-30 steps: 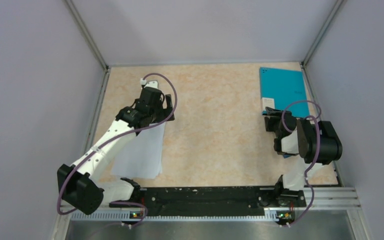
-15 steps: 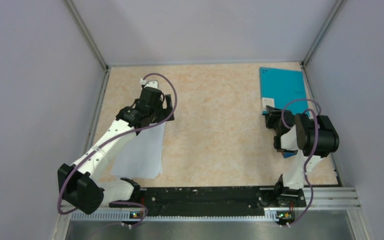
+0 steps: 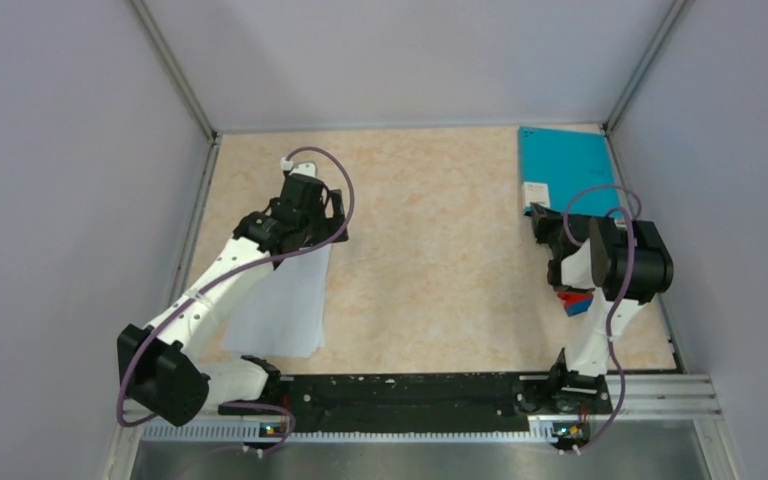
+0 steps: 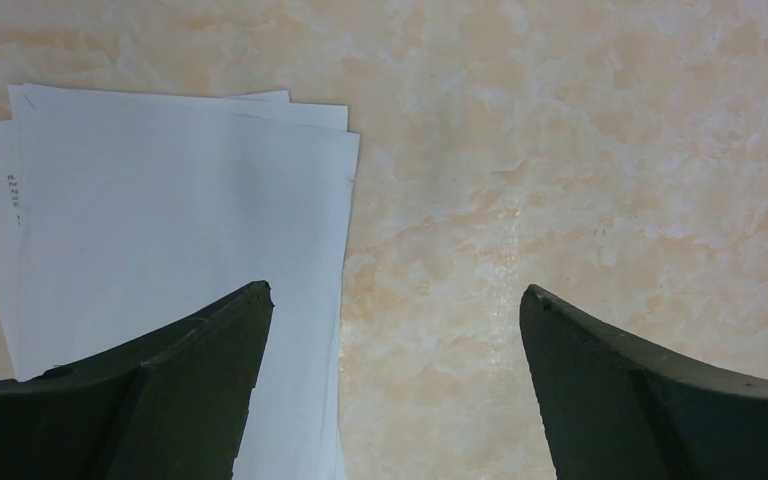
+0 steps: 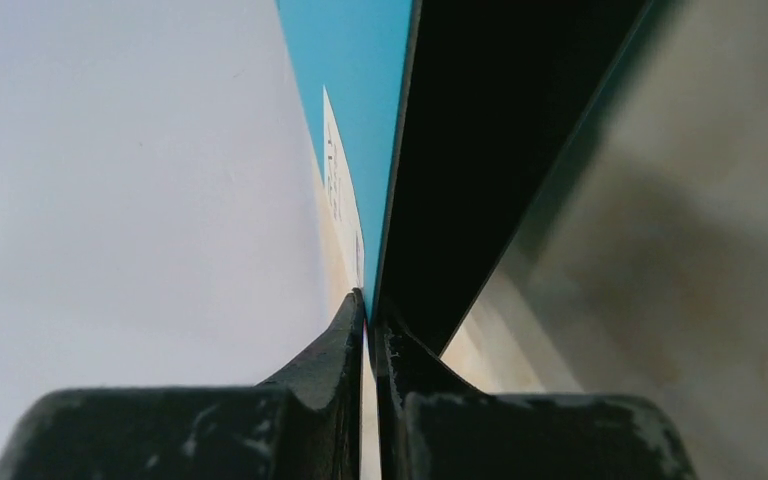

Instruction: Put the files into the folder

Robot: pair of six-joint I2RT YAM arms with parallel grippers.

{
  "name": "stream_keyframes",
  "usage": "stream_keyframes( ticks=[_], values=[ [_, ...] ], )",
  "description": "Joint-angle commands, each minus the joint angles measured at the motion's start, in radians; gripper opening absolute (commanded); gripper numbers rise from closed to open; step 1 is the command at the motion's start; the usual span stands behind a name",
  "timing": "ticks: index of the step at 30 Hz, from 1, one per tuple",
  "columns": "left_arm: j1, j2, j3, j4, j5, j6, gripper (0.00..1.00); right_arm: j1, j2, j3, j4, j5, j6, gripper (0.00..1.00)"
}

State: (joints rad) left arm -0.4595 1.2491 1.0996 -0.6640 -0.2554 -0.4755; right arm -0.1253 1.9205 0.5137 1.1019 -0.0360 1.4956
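Right fingers [image 5: 360, 312] clenched on the near edge of the folder [image 3: 563, 165], with its white label [image 3: 535, 192] just beside the pinch. Folder sits in the far-right corner of the surface [image 3: 430, 250], close to the side wall [image 3: 700, 150]. Red-and-blue block [image 3: 574, 300] is partly hidden under the right arm [image 3: 622, 265]. Left fingers [image 3: 328, 215] are released wide, 1 over the files [image 4: 180, 220], 1 over bare surface. Files lie near-left, partly covered by the left arm [image 3: 220, 285].

On the table [image 3: 430, 230] the files [image 3: 282, 305] lie left, the folder [image 3: 565, 165] far right (a block [image 3: 576, 302] just nearer).
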Motion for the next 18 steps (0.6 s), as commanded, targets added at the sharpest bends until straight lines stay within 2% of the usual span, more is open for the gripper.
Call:
stream_keyframes(
  ticks=[1, 7, 15, 18],
  values=[
    [0.003, -0.001, 0.03, 0.001, -0.014, -0.008, 0.99, 0.044, -0.036, 0.013, -0.024, -0.047, -0.05, 0.0],
    [0.003, 0.012, 0.037, -0.009, -0.005, -0.032, 0.99, 0.298, -0.205, -0.011, -0.187, 0.03, -0.092, 0.0],
    [0.004, 0.032, 0.006, 0.017, 0.019, -0.089, 0.99, 0.694, -0.446, -0.098, -0.45, 0.355, 0.02, 0.0],
    [0.006, 0.068, 0.004, 0.035, 0.039, -0.129, 0.99, 0.838, -0.507, -0.088, -0.563, 0.489, -0.025, 0.0]
  ],
)
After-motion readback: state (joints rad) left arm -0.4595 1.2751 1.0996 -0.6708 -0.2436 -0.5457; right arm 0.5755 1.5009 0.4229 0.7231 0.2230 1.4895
